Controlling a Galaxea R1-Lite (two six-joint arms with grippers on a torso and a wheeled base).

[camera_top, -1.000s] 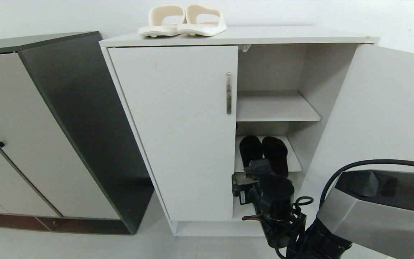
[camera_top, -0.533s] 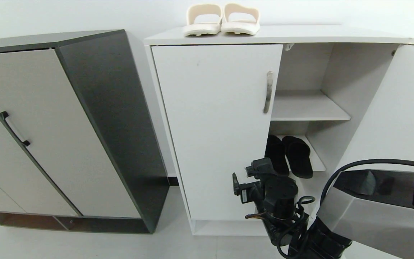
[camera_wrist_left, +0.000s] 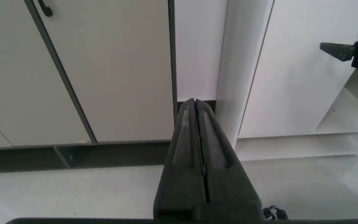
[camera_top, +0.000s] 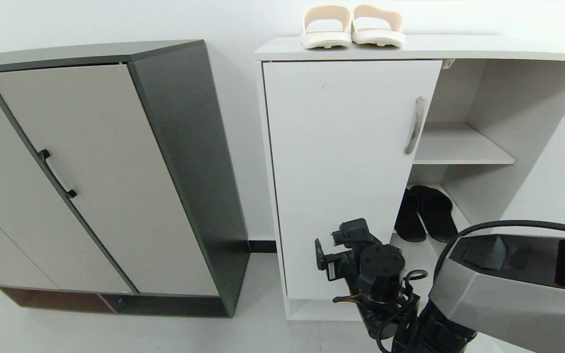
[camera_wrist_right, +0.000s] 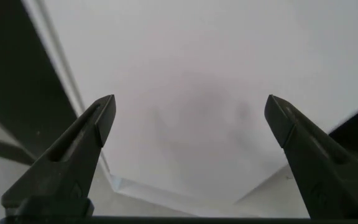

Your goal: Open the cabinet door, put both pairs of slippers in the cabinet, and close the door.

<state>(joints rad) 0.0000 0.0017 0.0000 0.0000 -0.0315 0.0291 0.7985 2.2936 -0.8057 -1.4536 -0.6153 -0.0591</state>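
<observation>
While my right gripper [camera_wrist_right: 191, 112] hangs with its fingers spread wide and nothing between them, it faces the closed door [camera_top: 351, 171] of the white cabinet [camera_top: 483, 46] from near, low down on the panel. My left gripper [camera_wrist_left: 195, 107] is clenched, fingers pressed flat together on nothing, low over the floor [camera_wrist_left: 104, 186] and pointing at the gap between the dark grey cabinet [camera_top: 184, 147] and the white one. The black slippers [camera_top: 424, 213] lie side by side on the lower shelf of the open compartment, just past the closed door's handle [camera_top: 415, 126] edge. The cream slippers [camera_top: 352, 27] sit as a pair on the cabinet top, at its front edge above the closed door. Another shelf [camera_top: 459, 147] sits above the black pair, and the open door [camera_top: 557, 162] stands swung wide at the right.
</observation>
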